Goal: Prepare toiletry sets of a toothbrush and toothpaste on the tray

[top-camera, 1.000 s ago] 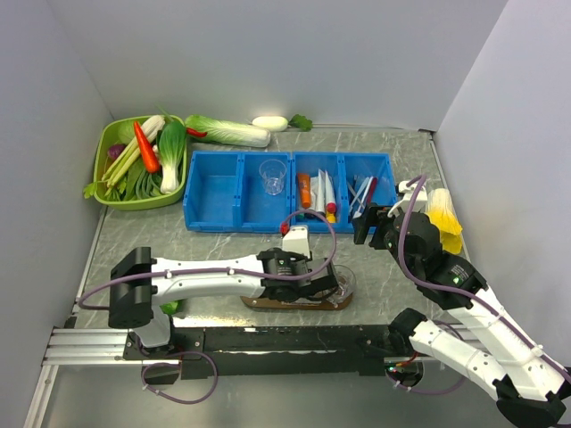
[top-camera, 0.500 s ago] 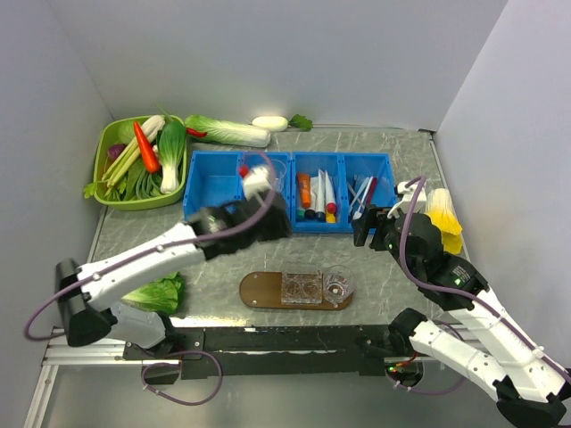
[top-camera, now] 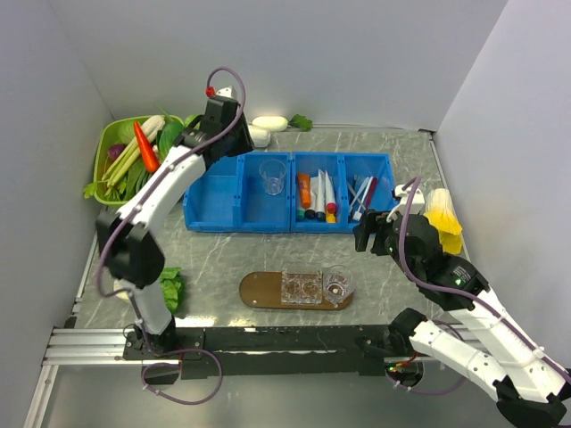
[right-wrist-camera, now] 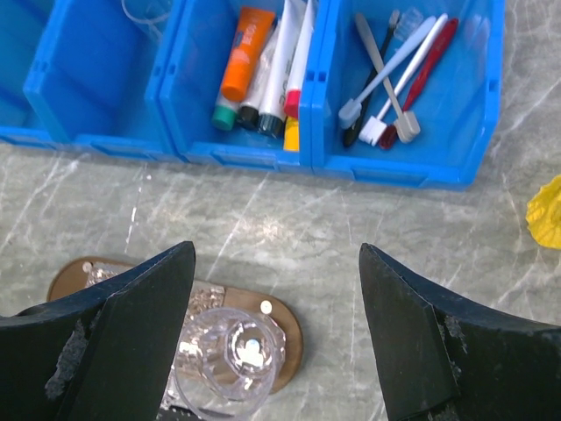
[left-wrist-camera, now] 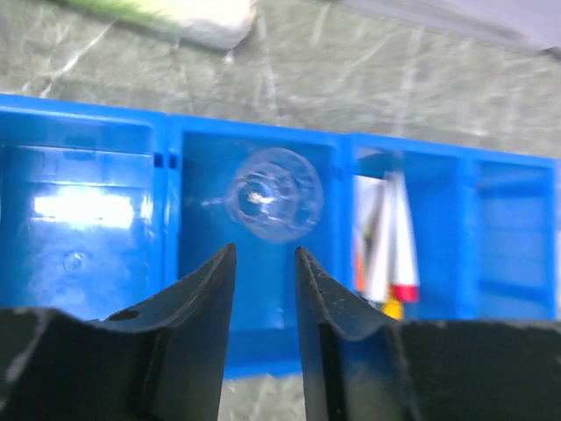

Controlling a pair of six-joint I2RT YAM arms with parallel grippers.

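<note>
Two grippers, both empty. Left gripper [left-wrist-camera: 266, 259]: fingers a narrow gap apart, clamping nothing, poised over the blue bin [left-wrist-camera: 166, 149], with a clear cup [left-wrist-camera: 276, 193] at 12 o'clock of the fingertips. Right gripper [right-wrist-camera: 276, 254]: fingers spread wide, at 1 o'clock of the tray [top-camera: 260, 290]. Toothpaste [right-wrist-camera: 280, 66] tubes lie in a bin compartment, with an orange tube [right-wrist-camera: 247, 53] at 9 o'clock and toothbrushes [right-wrist-camera: 394, 74] in the compartment at 3 o'clock. The tray lies at 6 o'clock of the bin and carries a second clear cup [right-wrist-camera: 238, 346].
</note>
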